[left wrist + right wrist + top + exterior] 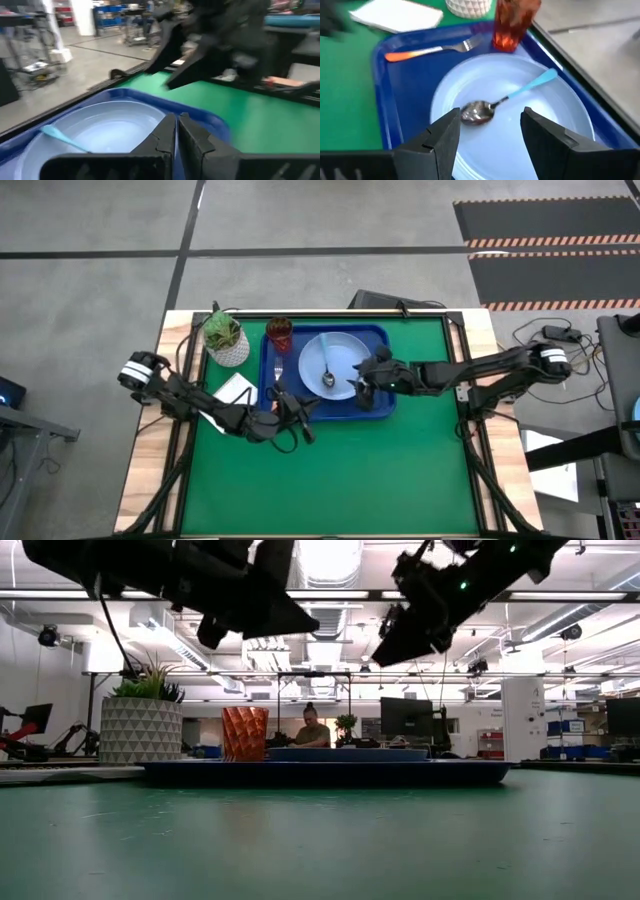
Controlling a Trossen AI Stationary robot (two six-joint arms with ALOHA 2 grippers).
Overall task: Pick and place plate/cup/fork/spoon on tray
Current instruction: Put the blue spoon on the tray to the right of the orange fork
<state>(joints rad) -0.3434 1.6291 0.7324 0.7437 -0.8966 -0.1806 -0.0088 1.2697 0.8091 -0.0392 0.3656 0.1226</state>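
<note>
The deep-blue tray lies at the table's far middle. On it rests the light-blue plate with the spoon lying in it, the fork to the plate's left and the dark-red cup upright in the tray's far left corner. In the right wrist view the spoon, fork and cup show clearly. My right gripper is open and empty above the plate's right edge. My left gripper is shut and empty above the tray's near left edge.
A white pot with a green plant stands left of the tray. A white paper lies on the green mat near the left arm. A person sits far behind the table.
</note>
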